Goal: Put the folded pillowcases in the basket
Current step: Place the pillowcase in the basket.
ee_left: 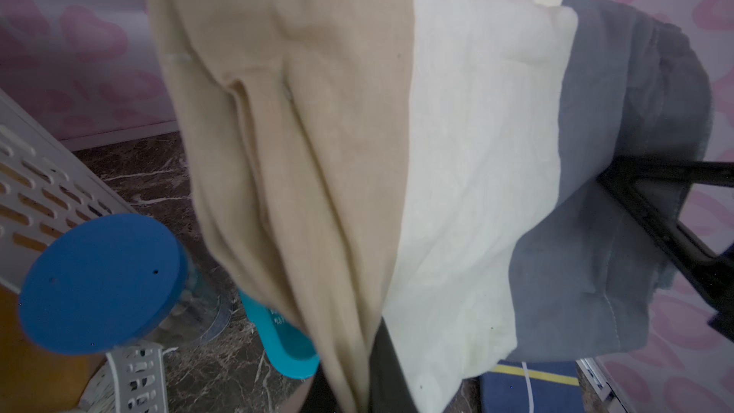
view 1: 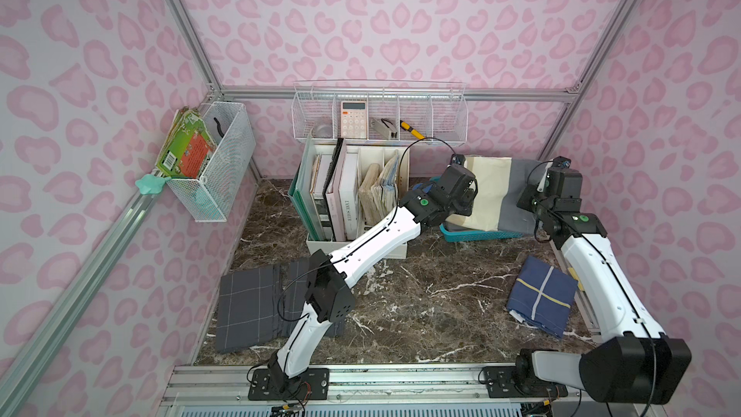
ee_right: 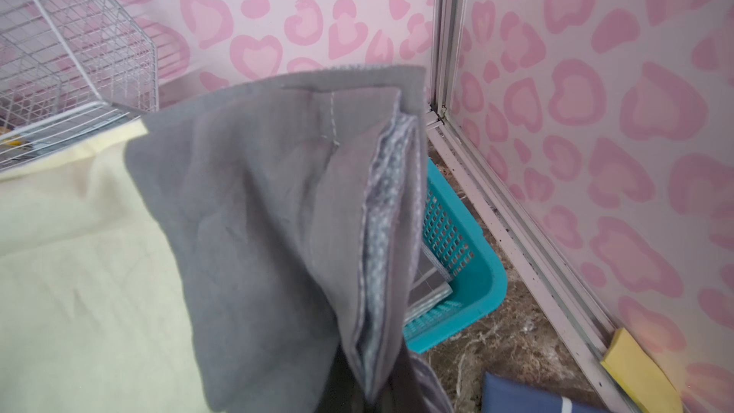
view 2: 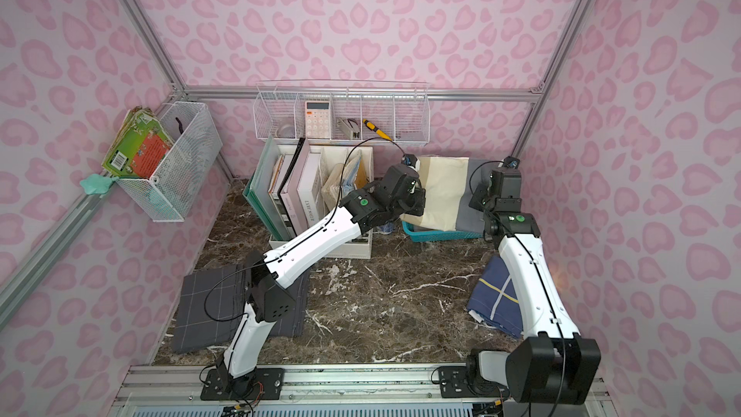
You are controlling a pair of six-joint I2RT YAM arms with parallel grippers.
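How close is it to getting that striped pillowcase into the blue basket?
Nearly there. Done: the folded tan, cream and grey pillowcase is off the table and over the teal basket. In hand: the left hand and right hand each pinch one end, holding it up. Still to do: lower it in and let go.

Both top views: high above front rail (view 1: pixel 361 379), facing down toward back wall (view 1: pixel 401 14), wide, nearly identical coverage. Left wrist view: very near pillowcase (ee_left: pixel 456 192), cloth fills frame. Right wrist view: very near its grey end. Both wrist views share basket (ee_right: pixel 486 284).
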